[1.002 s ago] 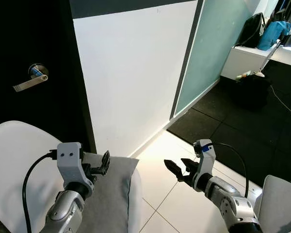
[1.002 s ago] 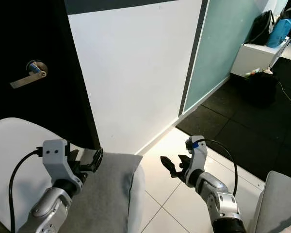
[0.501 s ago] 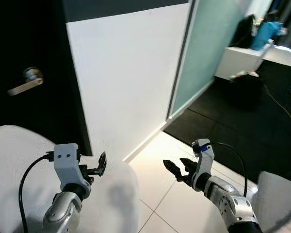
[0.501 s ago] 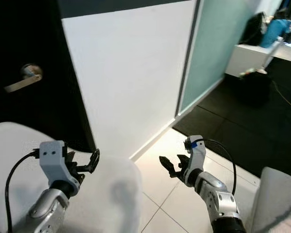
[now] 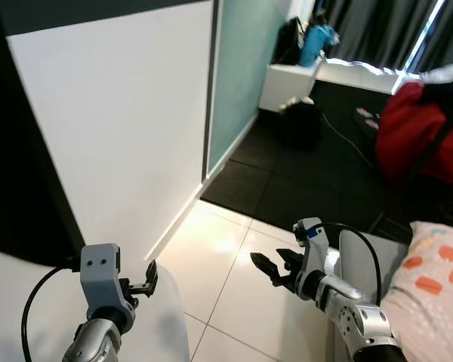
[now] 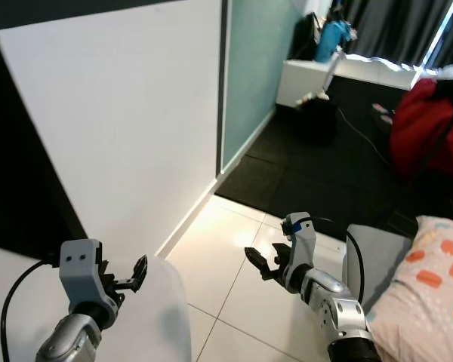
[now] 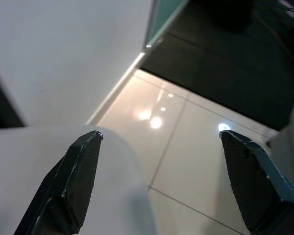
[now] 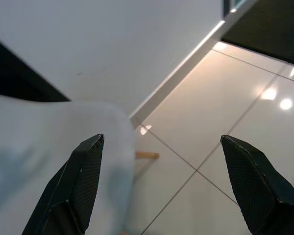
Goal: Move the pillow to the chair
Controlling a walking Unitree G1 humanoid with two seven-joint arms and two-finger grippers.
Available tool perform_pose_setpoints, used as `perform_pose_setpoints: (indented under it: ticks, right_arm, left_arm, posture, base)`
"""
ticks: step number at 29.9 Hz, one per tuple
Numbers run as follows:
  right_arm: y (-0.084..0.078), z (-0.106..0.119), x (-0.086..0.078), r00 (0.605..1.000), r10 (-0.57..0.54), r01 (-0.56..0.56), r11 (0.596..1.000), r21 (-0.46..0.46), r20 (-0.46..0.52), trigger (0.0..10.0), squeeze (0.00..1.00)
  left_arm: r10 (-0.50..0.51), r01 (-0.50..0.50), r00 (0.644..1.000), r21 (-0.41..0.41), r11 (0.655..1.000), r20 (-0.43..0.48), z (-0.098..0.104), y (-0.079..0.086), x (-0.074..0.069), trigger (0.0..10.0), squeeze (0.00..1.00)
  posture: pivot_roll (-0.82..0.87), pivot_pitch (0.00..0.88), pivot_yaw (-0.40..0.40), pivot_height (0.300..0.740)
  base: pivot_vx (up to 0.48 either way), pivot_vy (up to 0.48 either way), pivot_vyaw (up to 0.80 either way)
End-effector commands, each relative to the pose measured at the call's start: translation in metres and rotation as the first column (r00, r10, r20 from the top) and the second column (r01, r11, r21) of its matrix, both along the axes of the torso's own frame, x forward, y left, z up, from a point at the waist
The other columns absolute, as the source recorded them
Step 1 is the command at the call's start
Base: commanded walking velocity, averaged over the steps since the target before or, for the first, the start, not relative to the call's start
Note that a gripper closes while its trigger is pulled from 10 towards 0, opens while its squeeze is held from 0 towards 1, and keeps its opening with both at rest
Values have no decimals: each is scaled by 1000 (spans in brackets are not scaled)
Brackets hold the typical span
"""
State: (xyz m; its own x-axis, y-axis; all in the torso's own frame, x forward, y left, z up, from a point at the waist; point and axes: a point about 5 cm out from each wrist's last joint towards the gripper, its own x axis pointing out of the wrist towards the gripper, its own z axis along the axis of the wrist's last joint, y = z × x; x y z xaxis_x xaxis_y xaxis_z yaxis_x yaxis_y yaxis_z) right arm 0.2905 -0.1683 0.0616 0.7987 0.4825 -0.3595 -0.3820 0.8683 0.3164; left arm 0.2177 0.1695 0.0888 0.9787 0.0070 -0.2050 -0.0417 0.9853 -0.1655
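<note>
From my head, my left gripper hangs over the white chair, fingers apart and empty. My right gripper hovers over the pale floor tiles, open and empty too. A pillow — pale, orange-spotted — lies far right, well apart from the chair. Left wrist: fingers spread wide above the chair edge. Right wrist: fingers wide, holding nothing.

Head stereo pair looks forward and down over the glossy white tiled floor. Both wrist cams face it close up, sharing the rounded white chair.
</note>
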Motion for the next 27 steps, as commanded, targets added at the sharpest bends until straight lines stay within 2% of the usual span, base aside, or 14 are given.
perform_pose_setpoints:
  ticks: [1,7,27]
  right_arm:
    - [-4,-1,0,1000,-4,4,1000,-18,-8,10000,0]
    - [-4,-1,-1,1000,-7,7,1000,-10,-7,10000,0]
    - [-7,3,0,1000,-29,29,1000,10,2,10000,0]
  left_arm:
    - [-37,37,999,-4,999,8,2,-6,1,10000,0]
    - [-56,56,998,4,998,8,2,-9,0,10000,0]
    - [-66,66,998,-5,998,14,6,-11,-1,10000,0]
  posture:
    - [-168,0,-50,737]
    - [-170,0,-48,737]
    - [-175,3,-51,737]
  base:
    - [0,0,-719]
    - [0,-50,-719]
    - [0,-480,0]
